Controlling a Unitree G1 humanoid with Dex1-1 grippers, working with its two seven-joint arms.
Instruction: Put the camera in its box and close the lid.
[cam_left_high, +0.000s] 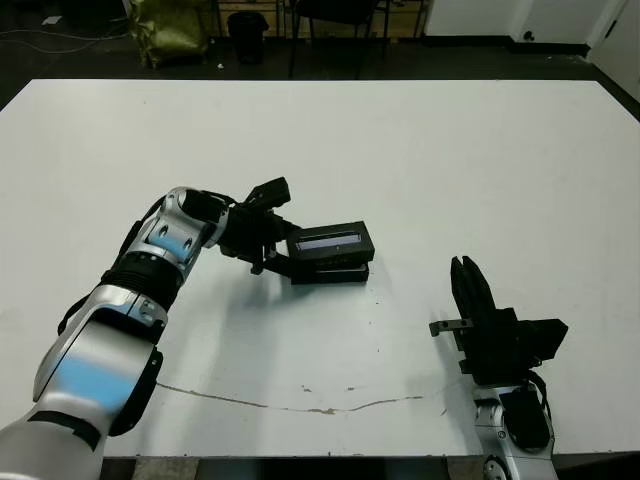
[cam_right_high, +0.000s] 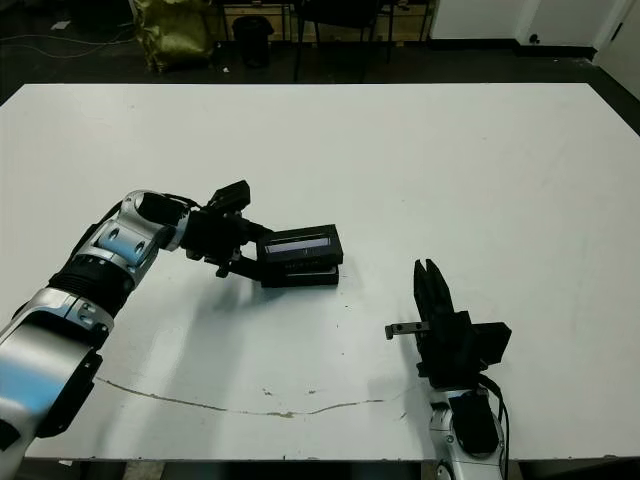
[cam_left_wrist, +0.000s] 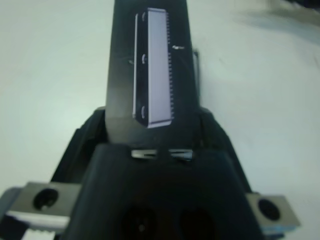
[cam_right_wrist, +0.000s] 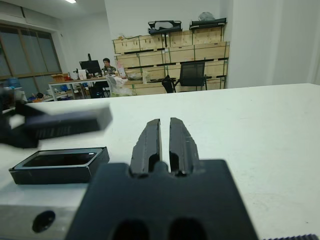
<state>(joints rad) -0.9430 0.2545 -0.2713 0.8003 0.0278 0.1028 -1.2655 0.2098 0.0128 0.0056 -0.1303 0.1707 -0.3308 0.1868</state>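
Observation:
My left gripper (cam_left_high: 272, 247) is shut on the lid (cam_left_high: 331, 241), a black cover with a silvery-grey strip (cam_left_wrist: 154, 67) on top. It holds the lid by one short end, a little above the box (cam_left_high: 330, 273) and roughly in line with it. The right wrist view shows a gap between the lid (cam_right_wrist: 67, 123) and the box (cam_right_wrist: 57, 167). The camera (cam_right_wrist: 59, 159) lies inside the box, its dark glossy face up. My right gripper (cam_left_high: 463, 278) stands near the table's front right with its fingers (cam_right_wrist: 148, 142) shut on nothing, well apart from the box.
A thin dark crack mark (cam_left_high: 300, 402) runs along the white table (cam_left_high: 420, 150) near its front edge. Beyond the far edge stand chairs and a yellow bag (cam_left_high: 170, 30). In the right wrist view a person (cam_right_wrist: 107, 64) sits at a distant desk before stacked crates.

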